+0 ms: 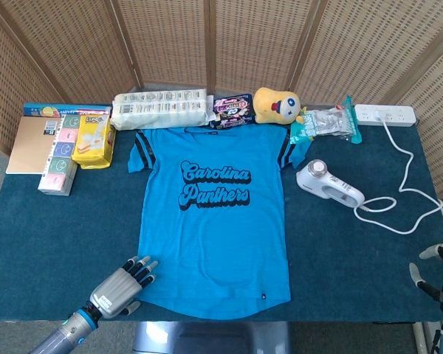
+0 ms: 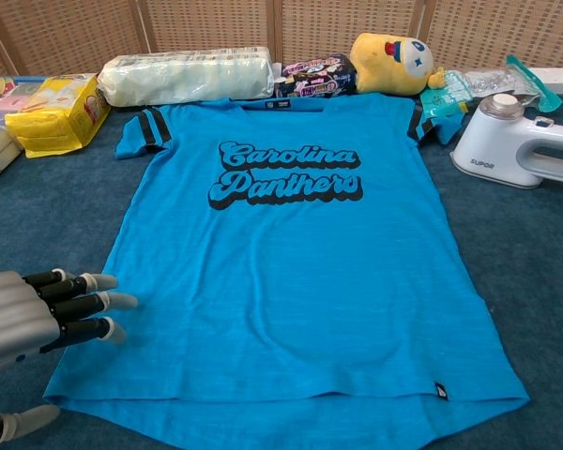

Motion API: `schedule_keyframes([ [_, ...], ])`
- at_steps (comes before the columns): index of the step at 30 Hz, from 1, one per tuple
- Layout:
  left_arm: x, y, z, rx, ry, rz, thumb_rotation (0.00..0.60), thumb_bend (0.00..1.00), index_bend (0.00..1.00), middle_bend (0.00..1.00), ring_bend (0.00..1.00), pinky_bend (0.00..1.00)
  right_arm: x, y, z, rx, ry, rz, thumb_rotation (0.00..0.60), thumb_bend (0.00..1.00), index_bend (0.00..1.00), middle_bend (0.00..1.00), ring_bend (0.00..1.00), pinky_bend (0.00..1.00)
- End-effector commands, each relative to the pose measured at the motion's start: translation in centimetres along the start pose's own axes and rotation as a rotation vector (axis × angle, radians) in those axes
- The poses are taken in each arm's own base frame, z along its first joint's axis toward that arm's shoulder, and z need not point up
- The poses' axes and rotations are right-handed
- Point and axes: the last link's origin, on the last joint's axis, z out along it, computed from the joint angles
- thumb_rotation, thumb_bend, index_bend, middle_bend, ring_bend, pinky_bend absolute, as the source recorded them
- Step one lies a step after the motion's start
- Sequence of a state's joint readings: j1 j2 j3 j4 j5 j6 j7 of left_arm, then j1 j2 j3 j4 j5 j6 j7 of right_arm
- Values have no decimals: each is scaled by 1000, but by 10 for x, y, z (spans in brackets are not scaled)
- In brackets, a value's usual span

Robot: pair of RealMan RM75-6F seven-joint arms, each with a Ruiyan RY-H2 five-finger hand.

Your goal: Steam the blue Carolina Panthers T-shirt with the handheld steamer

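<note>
1. My left hand lies at the near left corner of the table, fingers straight and slightly apart, holding nothing; its fingertips reach over the lower left hem corner of the shirt.
2. My right hand shows only at the near right edge in the head view, fingers spread, nothing in it, well apart from the shirt. The chest view does not show it.
3. The blue short-sleeved T-shirt printed "Carolina Panthers" lies flat and face up on the dark teal tablecloth, just right of my left hand, collar pointing away from me.
4. The white handheld steamer lies on its side on the cloth, far forward of my right hand and just beyond the shirt's right sleeve. Neither hand touches it.
5. Its white cord loops across the cloth to a white power strip at the far right corner.
6. Along the far edge, beyond the collar: a long clear-wrapped white pack, a dark snack bag, a yellow plush toy, and a teal-edged clear pouch.
7. Forward of my left hand, at the far left: a yellow packet, small boxed packs, a brown flat board.
</note>
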State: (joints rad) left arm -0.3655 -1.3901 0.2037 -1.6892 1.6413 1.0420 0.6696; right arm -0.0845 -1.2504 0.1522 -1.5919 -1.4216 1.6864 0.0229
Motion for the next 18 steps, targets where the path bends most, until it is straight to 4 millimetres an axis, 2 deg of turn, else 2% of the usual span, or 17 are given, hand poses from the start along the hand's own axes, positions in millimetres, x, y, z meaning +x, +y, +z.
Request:
schedule_keyframes([
  [1, -1, -2, 2, 7, -3, 3, 365, 333, 201, 91, 0, 152, 0, 0, 0, 0, 0, 0, 600, 306, 536, 469, 468, 433],
  [18, -4, -4, 13, 38, 8, 8, 372, 334, 202, 91, 0, 152, 2, 0, 0, -5, 8, -1, 600, 307, 538, 470, 468, 433],
])
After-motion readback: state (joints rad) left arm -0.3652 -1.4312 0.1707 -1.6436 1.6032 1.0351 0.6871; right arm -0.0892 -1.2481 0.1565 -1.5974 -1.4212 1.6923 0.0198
